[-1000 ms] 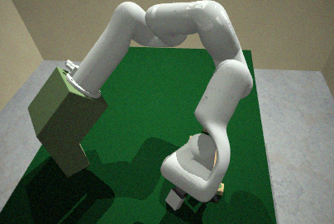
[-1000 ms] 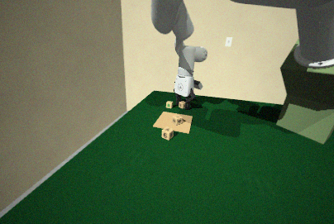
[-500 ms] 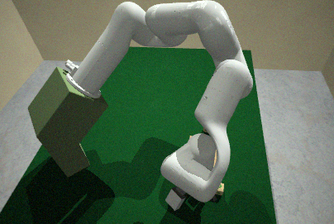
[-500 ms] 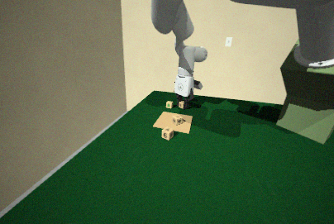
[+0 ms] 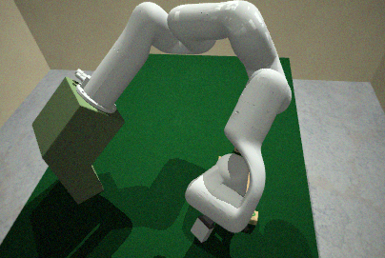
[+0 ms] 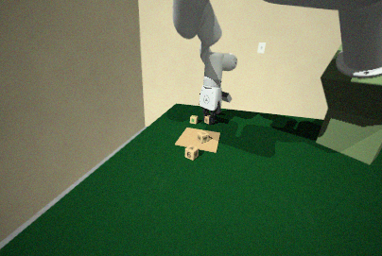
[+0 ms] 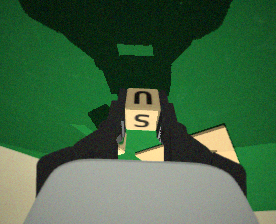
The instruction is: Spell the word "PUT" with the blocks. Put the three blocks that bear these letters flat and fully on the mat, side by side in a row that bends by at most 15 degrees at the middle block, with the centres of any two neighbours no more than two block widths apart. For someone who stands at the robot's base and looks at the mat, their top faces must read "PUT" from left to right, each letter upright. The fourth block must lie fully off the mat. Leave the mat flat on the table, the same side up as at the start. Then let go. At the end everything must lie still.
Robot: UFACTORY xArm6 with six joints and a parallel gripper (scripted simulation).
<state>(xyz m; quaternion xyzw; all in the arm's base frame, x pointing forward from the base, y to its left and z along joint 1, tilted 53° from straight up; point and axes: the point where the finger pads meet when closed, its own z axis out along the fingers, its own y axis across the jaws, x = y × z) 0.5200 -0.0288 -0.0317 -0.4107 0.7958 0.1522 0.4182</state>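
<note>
Two dark fingers clamp cubic wooden block (image 7: pixel 141 114).

from my exterior feed: arm (image 6: pixel 199 2) reaches down at the far end of the green tabletop (image 6: pixel 189 205), fingers (image 6: pixel 214 117) closed round a block (image 6: pixel 207 119), another block (image 6: pixel 193 119) just beside it. tan mat (image 6: pixel 186 138) lies nearer me, one block (image 6: pixel 203 137) on it, one block (image 6: pixel 191 152) at its near edge.
</note>
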